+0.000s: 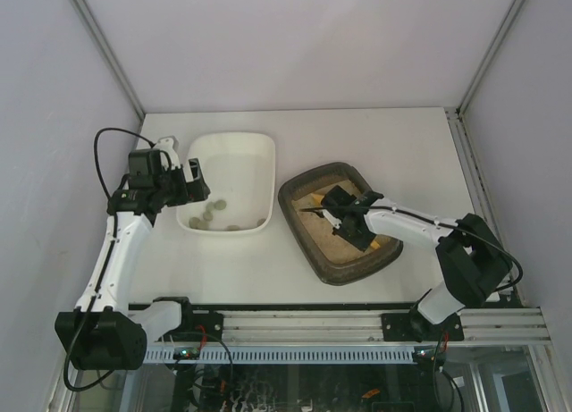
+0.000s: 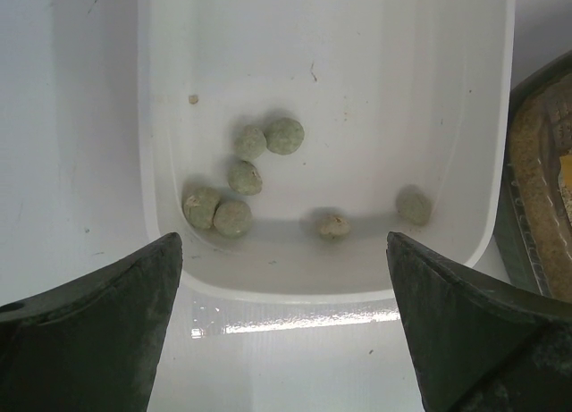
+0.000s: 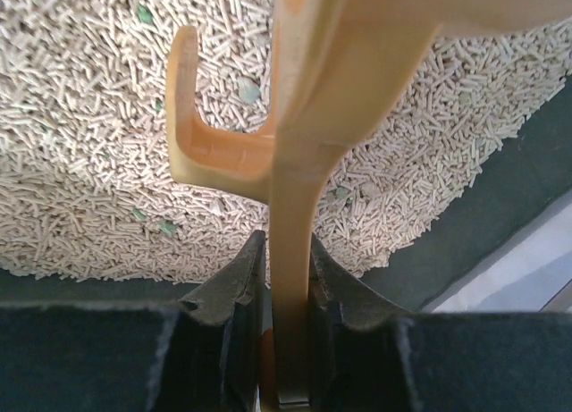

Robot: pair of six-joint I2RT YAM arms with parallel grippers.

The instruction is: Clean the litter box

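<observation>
The dark litter box (image 1: pixel 340 274) lies right of centre, holding beige pellet litter (image 3: pixel 89 117) with a few small green bits. My right gripper (image 1: pixel 327 212) (image 3: pixel 288 242) is over the litter, shut on the handle of an orange-yellow scoop (image 3: pixel 304 117) (image 1: pixel 315 200) that reaches out ahead of the jaws. The scoop's far end is cut off at the top of the right wrist view. My left gripper (image 1: pixel 198 175) (image 2: pixel 281 238) hangs open and empty above the white tub's left rim. The litter box's edge (image 2: pixel 536 180) shows at the far right of the left wrist view.
The white tub (image 1: pixel 237 166) (image 2: pixel 402 72) stands just left of the litter box, with several grey-green clumps (image 2: pixel 250 175) (image 1: pixel 207 215) lying at its near end. Grey walls close in the table on the left, the right and the back.
</observation>
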